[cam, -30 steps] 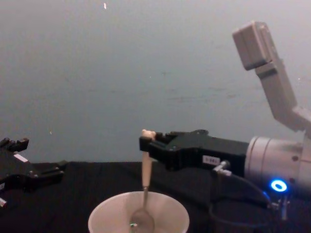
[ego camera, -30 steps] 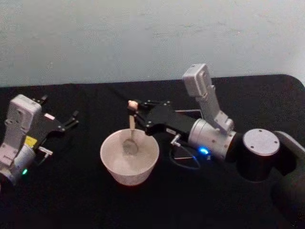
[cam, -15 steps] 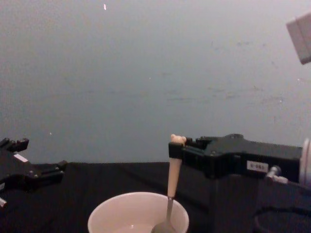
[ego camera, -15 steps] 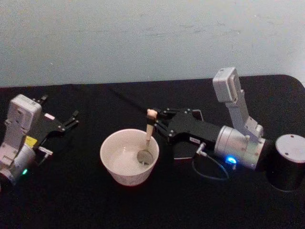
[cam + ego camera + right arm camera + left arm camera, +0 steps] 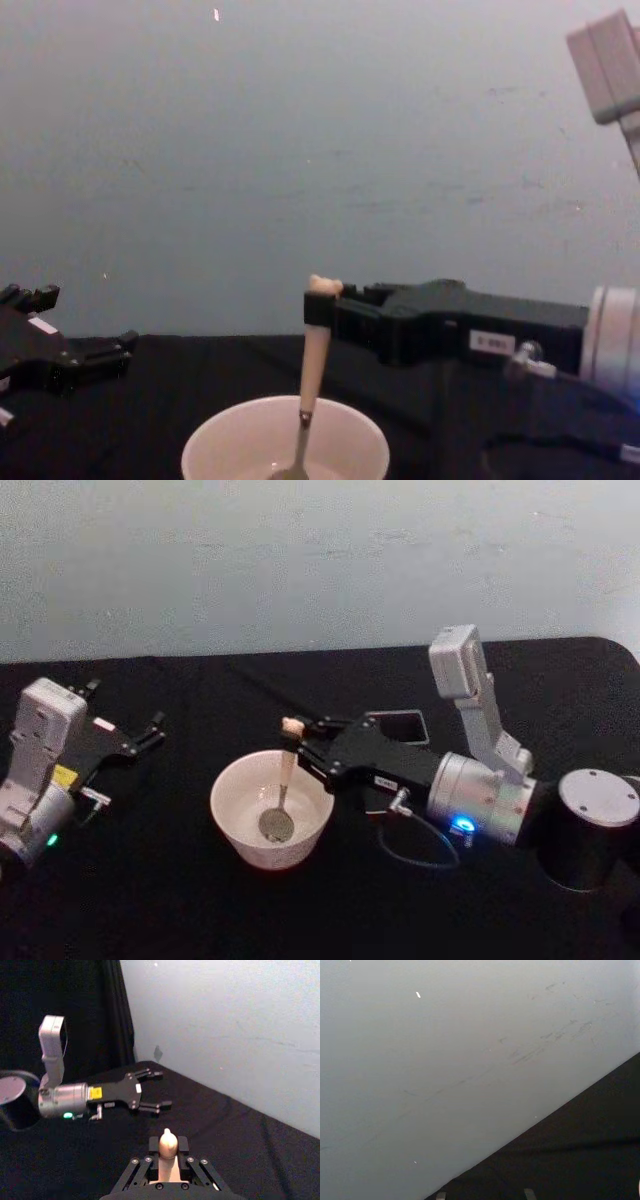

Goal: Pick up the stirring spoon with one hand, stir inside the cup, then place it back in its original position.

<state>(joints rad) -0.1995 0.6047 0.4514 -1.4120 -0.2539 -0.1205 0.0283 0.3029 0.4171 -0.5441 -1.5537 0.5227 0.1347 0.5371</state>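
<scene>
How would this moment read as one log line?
stage: spoon in cup | right gripper: shut on spoon, tip inside cup | left gripper: open, parked at left

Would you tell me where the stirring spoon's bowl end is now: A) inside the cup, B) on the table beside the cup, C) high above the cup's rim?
A: the right hand holds the stirring spoon by its handle, bowl end inside the cup; the left hand sits parked at left.

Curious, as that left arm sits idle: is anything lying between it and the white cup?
No, only bare black tabletop lies between the left gripper and the cup, seen in the head view.
</scene>
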